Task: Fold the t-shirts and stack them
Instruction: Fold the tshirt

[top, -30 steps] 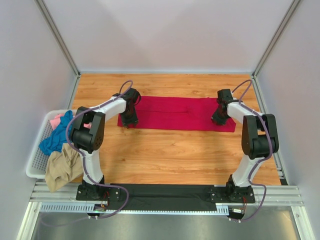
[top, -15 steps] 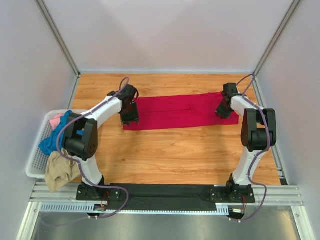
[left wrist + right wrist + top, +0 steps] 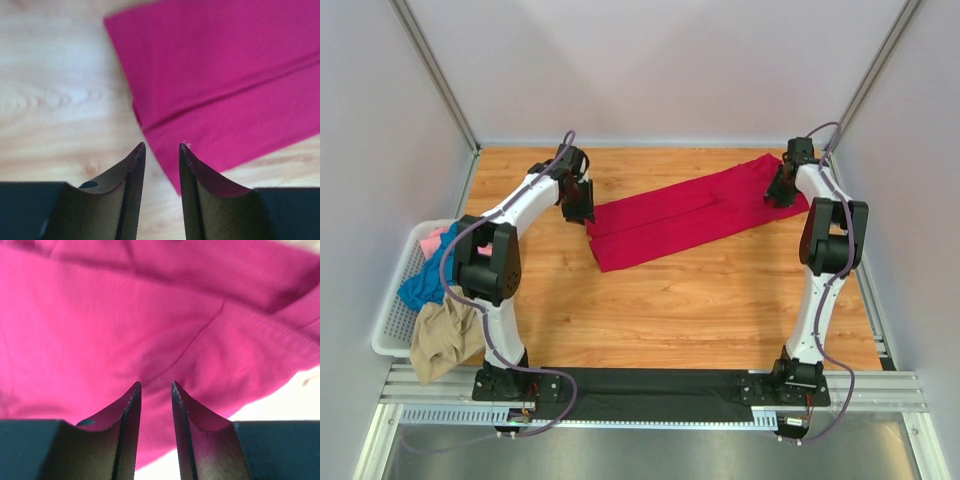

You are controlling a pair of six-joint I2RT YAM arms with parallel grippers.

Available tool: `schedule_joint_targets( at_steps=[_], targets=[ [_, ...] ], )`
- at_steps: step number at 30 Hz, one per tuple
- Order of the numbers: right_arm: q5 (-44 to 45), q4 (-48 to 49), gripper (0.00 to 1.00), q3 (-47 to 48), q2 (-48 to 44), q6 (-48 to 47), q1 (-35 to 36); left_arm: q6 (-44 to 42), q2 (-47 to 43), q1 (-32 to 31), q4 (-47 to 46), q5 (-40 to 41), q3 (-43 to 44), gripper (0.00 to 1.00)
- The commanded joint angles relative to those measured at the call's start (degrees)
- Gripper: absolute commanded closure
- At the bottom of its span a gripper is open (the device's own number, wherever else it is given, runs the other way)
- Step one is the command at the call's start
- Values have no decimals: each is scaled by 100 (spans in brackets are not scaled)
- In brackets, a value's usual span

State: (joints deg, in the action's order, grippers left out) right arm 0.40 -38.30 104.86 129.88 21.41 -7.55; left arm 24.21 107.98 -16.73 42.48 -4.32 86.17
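Crimson t-shirt (image 3: 690,215) lies just ahead of parted, empty left end effector (image 3: 161,145), under right end effector (image 3: 155,384), grip unclear.

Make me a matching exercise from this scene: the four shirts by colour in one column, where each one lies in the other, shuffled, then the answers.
1. red t-shirt
2. teal t-shirt
3. tan t-shirt
4. pink t-shirt

A. hanging over the near end of the basket
B. at the far end of the basket
C. lying slantwise on the table
D. in the basket, between two other shirts

Pairs: 1-C, 2-D, 3-A, 4-B
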Motion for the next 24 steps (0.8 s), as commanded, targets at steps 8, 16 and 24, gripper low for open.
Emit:
schedule_joint_targets(
  at_steps=[8, 16, 24],
  targets=[
    [-585, 68, 67, -1213, -1807, -120, 87, -180, 1145, 65, -284, -439, 868, 77],
    [-919, 157, 68, -1477, -2230, 56, 122, 216, 1401, 65, -495, -333, 295, 89],
    [-910, 165, 67, -1890, -2661, 56, 166, 172, 760, 65, -452, -518, 383, 81]
  ],
)
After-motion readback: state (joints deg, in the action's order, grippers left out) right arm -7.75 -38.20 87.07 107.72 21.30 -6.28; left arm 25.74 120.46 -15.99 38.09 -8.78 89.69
